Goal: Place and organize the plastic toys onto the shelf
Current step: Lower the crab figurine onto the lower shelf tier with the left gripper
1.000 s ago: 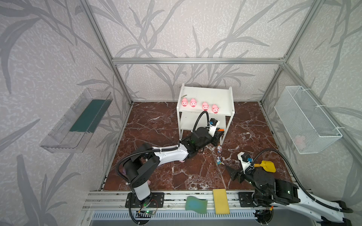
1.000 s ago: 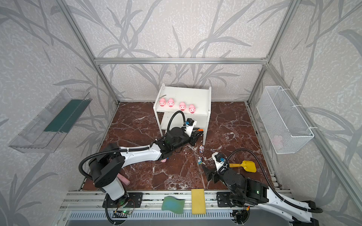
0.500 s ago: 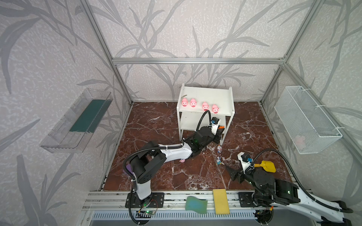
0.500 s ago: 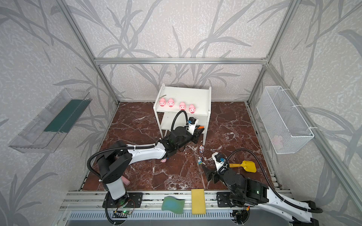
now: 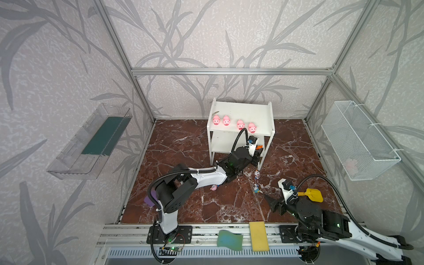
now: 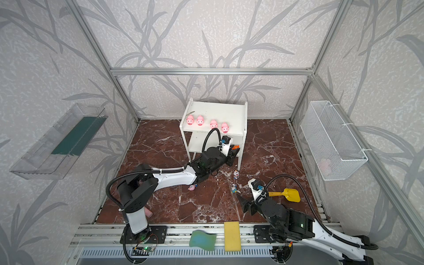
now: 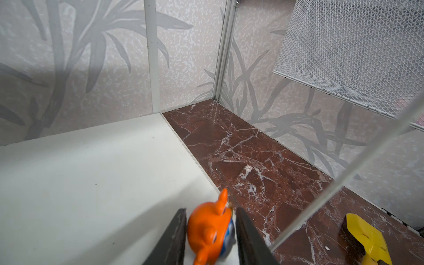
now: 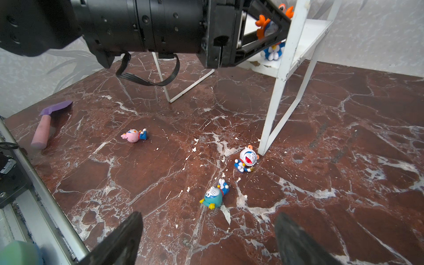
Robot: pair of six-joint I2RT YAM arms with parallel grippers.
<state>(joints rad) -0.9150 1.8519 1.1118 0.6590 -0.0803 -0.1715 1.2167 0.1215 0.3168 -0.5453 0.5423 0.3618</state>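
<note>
The white shelf (image 5: 243, 110) (image 6: 220, 110) stands at the back, with several pink pigs (image 5: 226, 120) in a row on its top board. My left gripper (image 5: 258, 152) (image 7: 211, 210) reaches onto the lower board's right end. An orange figurine (image 7: 211, 227) (image 8: 266, 25) stands there between its jaws, which are slightly parted with a thin gap showing. A pink figurine (image 8: 134, 135), a white-blue one (image 8: 246, 159) and a teal one (image 8: 214, 195) lie on the marble floor. My right gripper (image 8: 208, 215) (image 5: 271, 202) hovers open near the teal one, holding nothing.
A yellow toy shovel (image 5: 312, 194) lies beside the right arm, a purple and pink one (image 8: 49, 121) by the left base. Green (image 5: 230, 240) and yellow (image 5: 258, 232) sponges rest on the front rail. A wire basket (image 5: 358, 140) and a clear tray (image 5: 89, 142) hang on the walls.
My left arm has pushed a little farther onto the lower board and its jaws have parted slightly around the orange figurine. The right arm has not moved.
</note>
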